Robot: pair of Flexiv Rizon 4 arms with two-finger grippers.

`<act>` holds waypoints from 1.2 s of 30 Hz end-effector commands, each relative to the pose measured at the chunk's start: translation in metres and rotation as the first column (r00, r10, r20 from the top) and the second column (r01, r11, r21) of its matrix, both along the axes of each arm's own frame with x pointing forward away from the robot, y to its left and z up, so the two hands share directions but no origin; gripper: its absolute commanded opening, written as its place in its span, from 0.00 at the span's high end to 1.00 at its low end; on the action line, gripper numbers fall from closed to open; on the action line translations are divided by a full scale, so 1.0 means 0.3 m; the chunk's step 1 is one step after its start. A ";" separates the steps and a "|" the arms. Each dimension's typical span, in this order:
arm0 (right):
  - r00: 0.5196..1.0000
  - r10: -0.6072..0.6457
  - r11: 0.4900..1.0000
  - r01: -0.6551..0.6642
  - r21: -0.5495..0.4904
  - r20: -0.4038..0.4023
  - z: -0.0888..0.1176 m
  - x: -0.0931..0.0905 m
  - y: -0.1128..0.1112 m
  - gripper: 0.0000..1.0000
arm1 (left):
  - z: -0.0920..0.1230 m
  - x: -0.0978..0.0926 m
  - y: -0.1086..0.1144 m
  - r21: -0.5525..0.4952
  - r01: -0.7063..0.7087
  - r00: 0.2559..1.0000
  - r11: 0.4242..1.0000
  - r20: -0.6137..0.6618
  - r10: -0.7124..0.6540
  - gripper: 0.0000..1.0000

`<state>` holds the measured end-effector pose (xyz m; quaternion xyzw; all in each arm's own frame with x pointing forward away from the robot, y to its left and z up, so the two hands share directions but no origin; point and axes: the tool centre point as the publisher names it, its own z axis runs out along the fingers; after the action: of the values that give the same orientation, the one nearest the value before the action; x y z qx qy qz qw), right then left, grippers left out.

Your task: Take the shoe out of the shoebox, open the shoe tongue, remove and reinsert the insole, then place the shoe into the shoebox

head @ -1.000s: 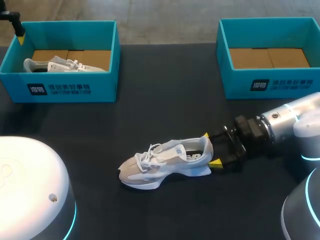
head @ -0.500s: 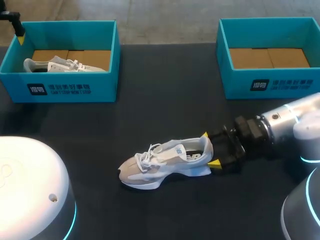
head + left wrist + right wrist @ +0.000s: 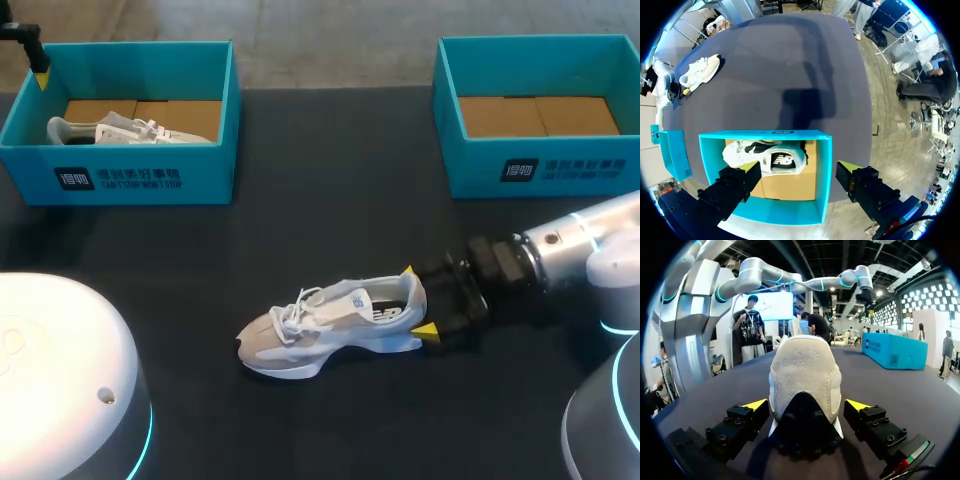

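A white and beige sneaker (image 3: 325, 322) lies on its sole mid-table, toe pointing left. My right gripper (image 3: 417, 300) stands open at its heel, one yellow tip on each side. In the right wrist view the heel (image 3: 804, 377) sits between the fingers (image 3: 747, 415) with a gap on both sides. A second white shoe (image 3: 767, 157) lies inside the left teal shoebox (image 3: 150, 175). My left gripper (image 3: 799, 172) hangs open above that box with nothing in it. The right teal shoebox (image 3: 540, 165) holds only brown cardboard.
Both boxes stand along the table's far edge, with dark tabletop between them. The left arm's white base (image 3: 60, 380) fills the near left corner and the right arm's base (image 3: 605, 430) the near right corner.
My right gripper has edged slightly left, further around the sneaker's heel. The sneaker, the boxes and my left gripper have stayed put.
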<state>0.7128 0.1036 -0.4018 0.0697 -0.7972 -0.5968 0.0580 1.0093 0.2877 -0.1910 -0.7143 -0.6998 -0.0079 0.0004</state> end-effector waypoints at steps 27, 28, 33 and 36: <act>0.999 0.039 0.999 -0.039 0.003 -0.002 -0.020 -0.002 0.055 0.00 | 0.002 -0.001 0.001 0.003 0.001 1.000 1.000 0.000 -0.001 0.00; 0.999 0.041 0.999 -0.041 0.002 -0.001 -0.019 -0.003 0.057 0.00 | 0.002 -0.001 0.001 0.003 0.001 1.000 1.000 0.000 -0.001 0.00; 0.999 0.047 0.999 -0.047 0.001 0.000 -0.021 -0.006 0.065 0.00 | 0.002 -0.001 0.001 0.003 0.001 1.000 1.000 0.000 -0.001 0.00; 0.999 0.050 0.999 -0.050 0.001 -0.004 -0.028 -0.007 0.068 0.00 | 0.002 -0.001 0.001 0.003 0.001 1.000 1.000 0.000 -0.001 0.00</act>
<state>0.7093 0.1214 -0.4075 0.0876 -0.7947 -0.5963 0.0724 1.0093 0.2877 -0.1910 -0.7143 -0.6998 -0.0080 0.0004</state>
